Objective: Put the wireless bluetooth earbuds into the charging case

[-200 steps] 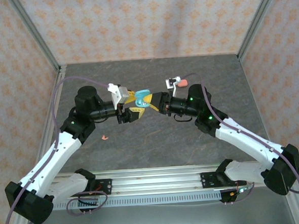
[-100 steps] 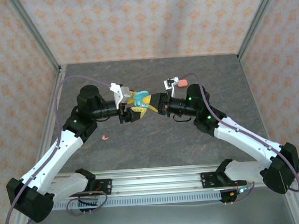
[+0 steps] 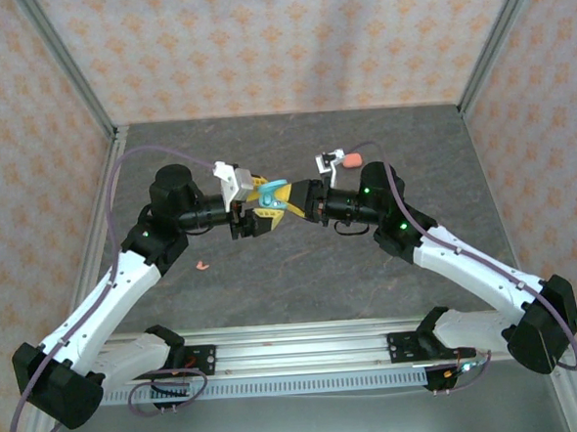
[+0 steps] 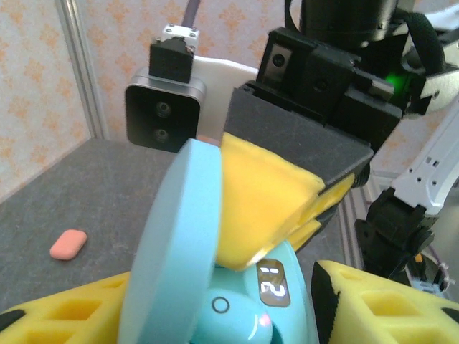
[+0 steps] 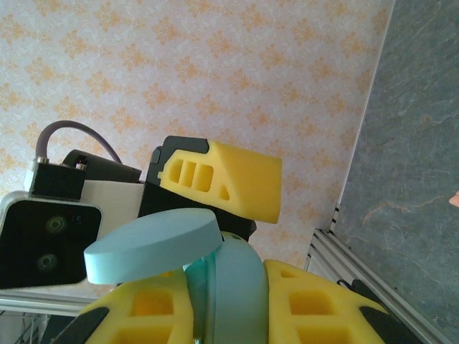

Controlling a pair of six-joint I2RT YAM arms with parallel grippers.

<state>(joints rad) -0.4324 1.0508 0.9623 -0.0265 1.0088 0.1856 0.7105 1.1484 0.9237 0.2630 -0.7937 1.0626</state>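
Worktop (image 3: 302, 274) near-left of teal case (image 3: 275, 190): coral earbud (image 3: 202, 265) loose, uninserted. Right pincer grips open case; left pincer part open around it, not gripping.

A small dark display (image 4: 271, 281) was set into the inner face of the open teal charging case (image 4: 179, 251). Lit white digits were shown on it and were read as "21", though the second digit was less clearly made out.
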